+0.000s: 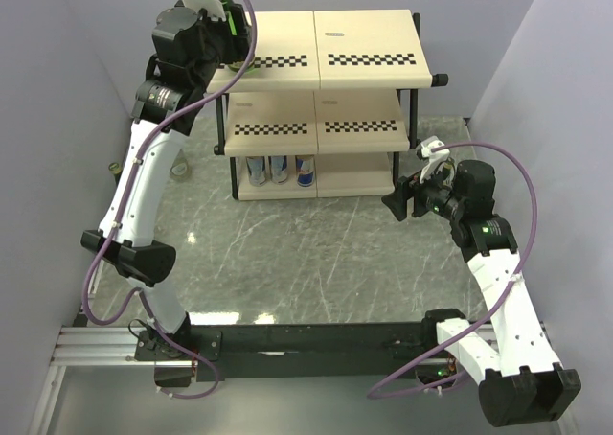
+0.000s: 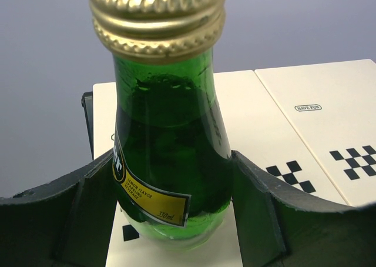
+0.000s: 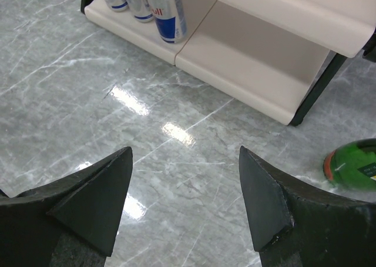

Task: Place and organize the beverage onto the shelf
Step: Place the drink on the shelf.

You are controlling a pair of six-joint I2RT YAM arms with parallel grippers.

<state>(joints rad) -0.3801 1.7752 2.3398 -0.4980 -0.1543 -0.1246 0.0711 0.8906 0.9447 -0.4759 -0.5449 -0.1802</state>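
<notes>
While left end effector (image 2: 171, 161) clamps a green bottle (image 2: 167, 120), wide right end effector (image 3: 185, 155) alone sees second bottle (image 3: 355, 172)

Green bottle (image 2: 170, 161) cropped at top, second bottle (image 3: 355, 172) cut at right edge

Glossy green glass bottle (image 2: 170, 161) — ridged gold metal cap (image 2: 155, 20), shiny yellow paper label (image 2: 150, 193), smooth matt cream shelf (image 2: 276, 120) boards, polished grey marble-look worktop (image 3: 59, 102) with glare patches, shiny metal cans (image 3: 164, 11) at eleven o'clock, matt black plastic right gripper (image 3: 185, 161)
</notes>
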